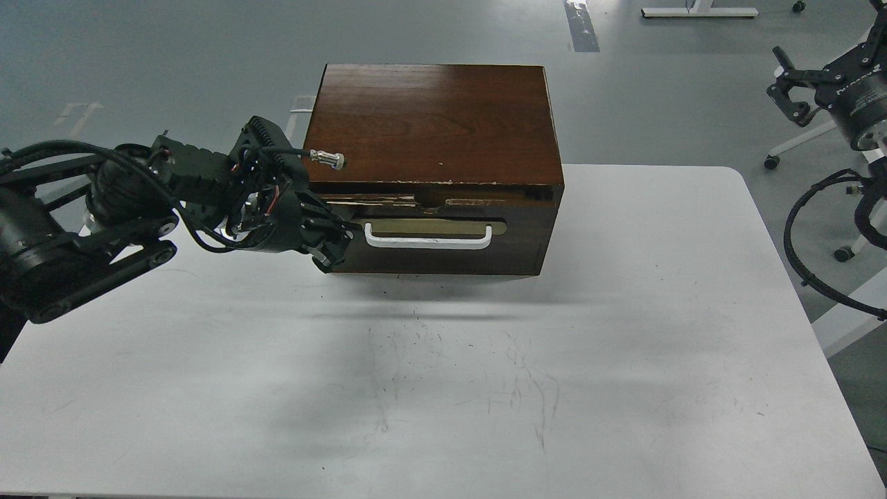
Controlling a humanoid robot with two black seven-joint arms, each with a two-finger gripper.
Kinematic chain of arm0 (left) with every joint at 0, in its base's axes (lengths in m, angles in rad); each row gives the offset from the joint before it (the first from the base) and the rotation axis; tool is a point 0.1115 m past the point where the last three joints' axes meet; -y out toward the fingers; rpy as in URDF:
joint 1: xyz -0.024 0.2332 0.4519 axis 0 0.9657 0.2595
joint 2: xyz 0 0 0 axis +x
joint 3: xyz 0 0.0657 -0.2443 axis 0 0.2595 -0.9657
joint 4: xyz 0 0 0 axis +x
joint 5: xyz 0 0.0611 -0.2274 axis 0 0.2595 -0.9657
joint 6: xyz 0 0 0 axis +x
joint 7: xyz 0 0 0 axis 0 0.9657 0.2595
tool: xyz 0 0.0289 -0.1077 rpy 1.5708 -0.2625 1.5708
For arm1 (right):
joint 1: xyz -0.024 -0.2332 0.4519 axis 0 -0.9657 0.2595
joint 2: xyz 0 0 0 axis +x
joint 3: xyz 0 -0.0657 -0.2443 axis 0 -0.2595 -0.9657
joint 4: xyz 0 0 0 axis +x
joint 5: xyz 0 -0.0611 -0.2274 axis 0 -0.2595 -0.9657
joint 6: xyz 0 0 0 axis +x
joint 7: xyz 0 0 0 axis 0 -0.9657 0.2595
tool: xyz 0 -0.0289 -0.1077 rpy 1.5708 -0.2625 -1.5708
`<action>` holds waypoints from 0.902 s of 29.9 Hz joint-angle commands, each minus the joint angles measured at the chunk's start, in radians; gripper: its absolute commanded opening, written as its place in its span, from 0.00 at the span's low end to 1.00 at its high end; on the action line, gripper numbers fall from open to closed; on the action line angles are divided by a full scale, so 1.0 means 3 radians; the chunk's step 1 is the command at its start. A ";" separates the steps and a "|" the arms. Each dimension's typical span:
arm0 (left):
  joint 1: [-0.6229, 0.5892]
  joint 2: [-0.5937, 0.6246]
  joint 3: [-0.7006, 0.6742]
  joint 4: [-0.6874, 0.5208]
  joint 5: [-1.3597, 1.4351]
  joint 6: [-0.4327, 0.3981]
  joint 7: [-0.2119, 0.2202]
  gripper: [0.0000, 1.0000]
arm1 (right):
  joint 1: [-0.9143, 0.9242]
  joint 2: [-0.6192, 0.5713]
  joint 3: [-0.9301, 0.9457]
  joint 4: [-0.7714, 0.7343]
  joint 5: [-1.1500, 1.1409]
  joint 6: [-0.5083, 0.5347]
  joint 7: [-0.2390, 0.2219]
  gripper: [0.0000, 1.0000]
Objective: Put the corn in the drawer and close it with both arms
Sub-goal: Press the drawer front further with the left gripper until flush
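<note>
Head view: left pincer [331, 239] pressed up against the left end of the drawer [443, 239], just beside the white handle [428, 239]; fingers dark and bunched, so how far apart cannot be told, nor whether anything is held. Drawer front nearly flush with the dark wooden box [433, 132], only a thin chipped gap showing along its top edge. Corn nowhere in sight, possibly inside already, though not shown. Right pincer [790, 86] raised far off at the right edge, fingers spread, nothing between them, well apart from the box. Step in hand, by the look of it: the closing push, close to done. Next move likely calls for a short, square press toward the box, or a withdrawal. White table [485, 388] bare and roomy in front of and right of the left pincer; the table's left edge close beneath the left arm.
</note>
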 commanded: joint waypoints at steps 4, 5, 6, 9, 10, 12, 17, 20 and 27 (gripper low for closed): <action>0.0047 -0.0002 0.0021 -0.0111 -0.0001 0.0000 -0.0012 0.00 | 0.0000 -0.0026 -0.0001 0.0001 0.0000 0.0000 0.0000 1.00; 0.0053 0.0003 0.0026 -0.0126 -0.0001 0.0000 -0.0012 0.00 | 0.0000 -0.0026 -0.0001 0.0001 0.0000 0.0000 0.0000 1.00; 0.0058 0.0008 0.0026 -0.0167 -0.0001 0.0000 -0.0012 0.00 | 0.0000 -0.0026 -0.0001 0.0001 0.0000 0.0000 0.0000 1.00; 0.0058 0.0008 0.0031 -0.0183 -0.0001 0.0000 -0.0027 0.00 | 0.0000 -0.0026 -0.0001 0.0001 0.0000 0.0000 0.0000 1.00; 0.0058 0.0003 0.0031 -0.0183 -0.0001 0.0000 -0.0032 0.00 | 0.0000 -0.0026 -0.0001 0.0001 0.0000 0.0000 0.0000 1.00; 0.0058 0.0008 0.0031 -0.0188 -0.0001 0.0000 -0.0037 0.00 | 0.0000 -0.0031 -0.0001 0.0001 0.0000 0.0000 0.0000 1.00; 0.0053 0.0008 0.0026 -0.0280 -0.0001 0.0000 -0.0094 0.00 | -0.0005 -0.0046 -0.0001 0.0001 0.0000 0.0000 0.0000 1.00; 0.0053 -0.0002 0.0021 -0.0412 -0.0006 0.0000 -0.0114 0.00 | -0.0005 -0.0046 -0.0001 0.0001 0.0000 0.0000 0.0000 1.00; 0.0022 -0.0022 0.0021 -0.0336 -0.0052 0.0000 -0.0094 0.00 | -0.0005 -0.0051 -0.0001 0.0001 0.0000 0.0000 0.0000 1.00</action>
